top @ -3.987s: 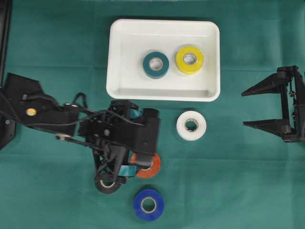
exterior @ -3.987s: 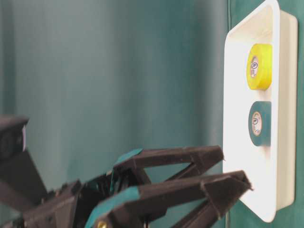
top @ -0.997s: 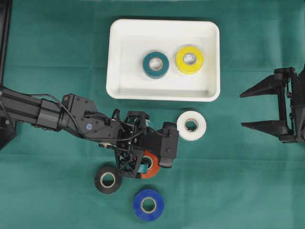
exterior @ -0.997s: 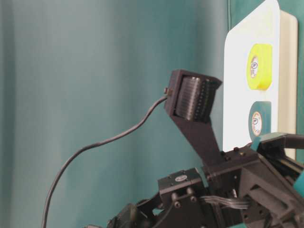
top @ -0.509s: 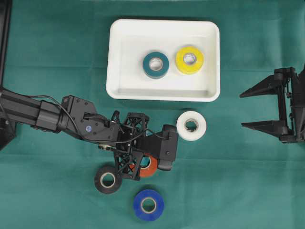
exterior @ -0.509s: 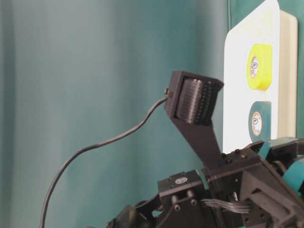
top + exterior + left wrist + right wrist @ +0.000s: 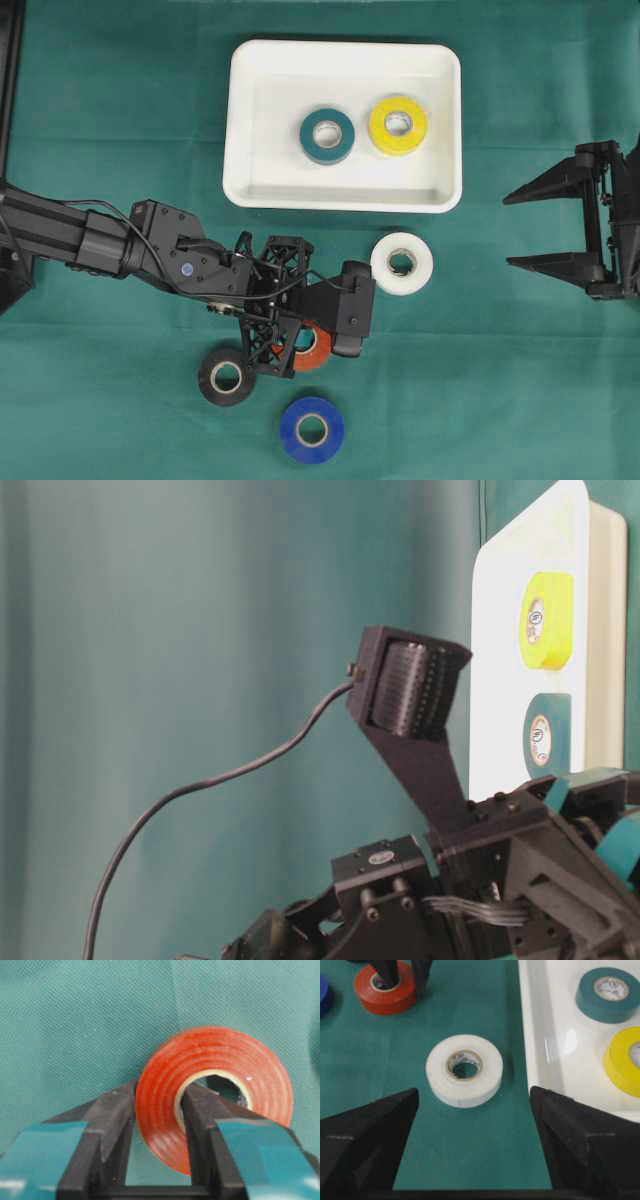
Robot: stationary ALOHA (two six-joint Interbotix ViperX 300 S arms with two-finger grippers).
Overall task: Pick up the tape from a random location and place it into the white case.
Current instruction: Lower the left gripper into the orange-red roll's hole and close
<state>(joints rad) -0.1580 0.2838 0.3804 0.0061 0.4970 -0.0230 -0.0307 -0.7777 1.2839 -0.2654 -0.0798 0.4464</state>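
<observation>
The left tool [image 7: 157,1125] was clamped on the wall of the red tape roll [image 7: 215,1095], one finger [image 7: 112,1125] against the outer face and the other inside the core. The roll lay flat on the green worktop [image 7: 500,380], below the white case [image 7: 245,120] and well apart from it. From overhead most of the red roll was hidden under the left arm, so whether it had left the cloth could not be told.

Just beside that tool lay a black roll [image 7: 226,376], and a blue roll [image 7: 312,429] sat nearer the lower edge. A white roll [image 7: 401,263] rested between the tool and the case's lower right corner. Inside the case lay a dark green roll [image 7: 327,136] and a yellow roll [image 7: 398,125], side by side, close but not clearly touching.

The right tool [image 7: 545,226] stood at the right edge with its fingers spread wide, gripping nothing, pointed toward the white roll.
</observation>
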